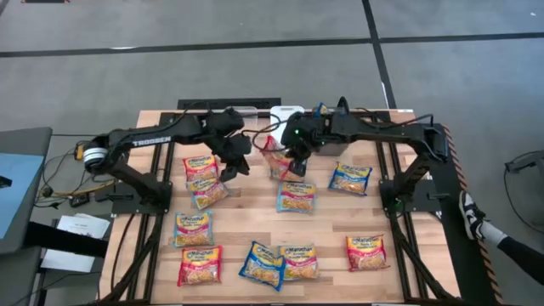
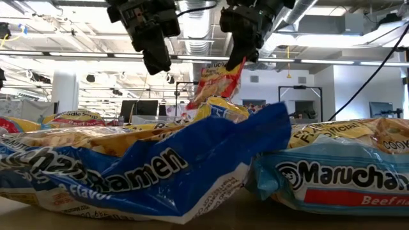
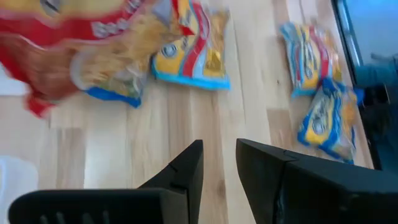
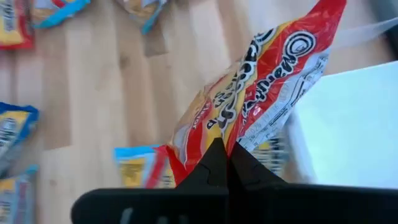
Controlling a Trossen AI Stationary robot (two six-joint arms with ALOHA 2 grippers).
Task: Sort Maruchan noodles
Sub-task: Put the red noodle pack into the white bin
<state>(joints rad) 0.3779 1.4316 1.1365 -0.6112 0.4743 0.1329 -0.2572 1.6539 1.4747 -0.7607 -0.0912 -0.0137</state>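
Several Maruchan noodle packets, blue, red and pink, lie flat on the wooden table (image 1: pixel 331 225). Among them are a pink one (image 1: pixel 201 167), a blue one (image 1: pixel 262 265) and a red one (image 1: pixel 365 252). My right gripper (image 4: pixel 227 163) is shut on a red packet (image 1: pixel 276 161) above the table's far middle. My left gripper (image 3: pixel 219 163) hovers just left of it (image 1: pixel 229 172). It is open, with nothing between its fingers and bare wood below. In the low view both grippers hang high, the left (image 2: pixel 156 64) and the right (image 2: pixel 235 62). My right gripper pinches the red packet by one end (image 4: pixel 219 142) between its two fingers. The fingers come from above, slanting down. The packet is lifted clear of the table and hangs tilted below the fingertips (image 2: pixel 217 83).
A white bin (image 4: pixel 348 124) stands at the table's far edge, right beside the held packet (image 1: pixel 287 113). Two more packets, pink (image 1: pixel 296 197) and blue (image 1: pixel 350 178), lie below and right of the right gripper. Bare wood shows between the middle and near rows.
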